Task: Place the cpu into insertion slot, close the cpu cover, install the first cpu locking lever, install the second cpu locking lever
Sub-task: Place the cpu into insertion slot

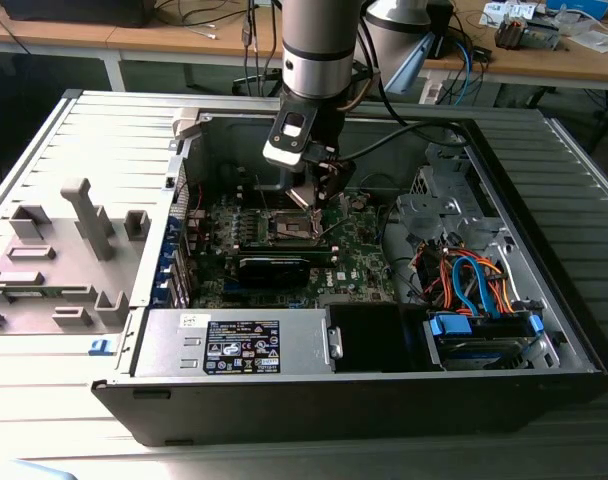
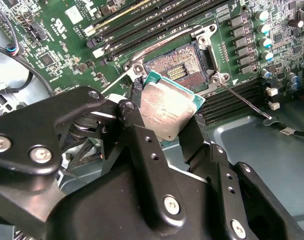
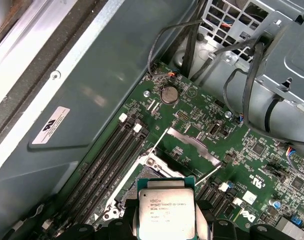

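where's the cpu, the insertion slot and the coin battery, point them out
cpu (image 2: 167,111), second wrist view, middle of its metal top
insertion slot (image 2: 184,69), second wrist view, its dark centre
coin battery (image 3: 168,94), first wrist view, its round face

The cpu (image 2: 168,111) had a dull, smudged silver metal top. The end effector (image 2: 164,122) looked matt black. The insertion slot (image 2: 184,70) had a shiny metal rim.

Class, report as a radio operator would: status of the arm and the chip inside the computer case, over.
Gripper jaws shut on chip. Chip held clear of open socket, not seated. Nothing seen between them.
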Motion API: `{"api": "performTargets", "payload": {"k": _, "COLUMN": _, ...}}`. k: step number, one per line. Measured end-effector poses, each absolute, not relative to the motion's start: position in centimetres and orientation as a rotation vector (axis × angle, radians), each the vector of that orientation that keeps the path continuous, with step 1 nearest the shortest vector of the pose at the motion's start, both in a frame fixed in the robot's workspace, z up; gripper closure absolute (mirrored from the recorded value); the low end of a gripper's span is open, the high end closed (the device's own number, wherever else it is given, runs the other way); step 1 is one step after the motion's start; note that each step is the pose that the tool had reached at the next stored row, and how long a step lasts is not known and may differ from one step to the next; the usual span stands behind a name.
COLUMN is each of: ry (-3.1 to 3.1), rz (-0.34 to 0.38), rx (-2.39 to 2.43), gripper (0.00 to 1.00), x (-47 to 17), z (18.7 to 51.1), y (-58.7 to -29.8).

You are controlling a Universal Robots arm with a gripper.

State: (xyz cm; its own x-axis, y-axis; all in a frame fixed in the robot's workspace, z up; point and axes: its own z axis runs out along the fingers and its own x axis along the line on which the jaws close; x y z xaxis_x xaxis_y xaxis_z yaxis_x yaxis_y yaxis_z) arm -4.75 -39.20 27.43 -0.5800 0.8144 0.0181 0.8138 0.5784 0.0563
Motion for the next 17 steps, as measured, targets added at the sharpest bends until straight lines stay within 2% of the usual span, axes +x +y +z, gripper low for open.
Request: {"api": "performTargets", "payload": {"k": 17, "ry": 2.77, "rz": 0.091, "rx": 1.457, "gripper": 0.45, "x": -4.75, "z": 27.37, "y": -39.2}}
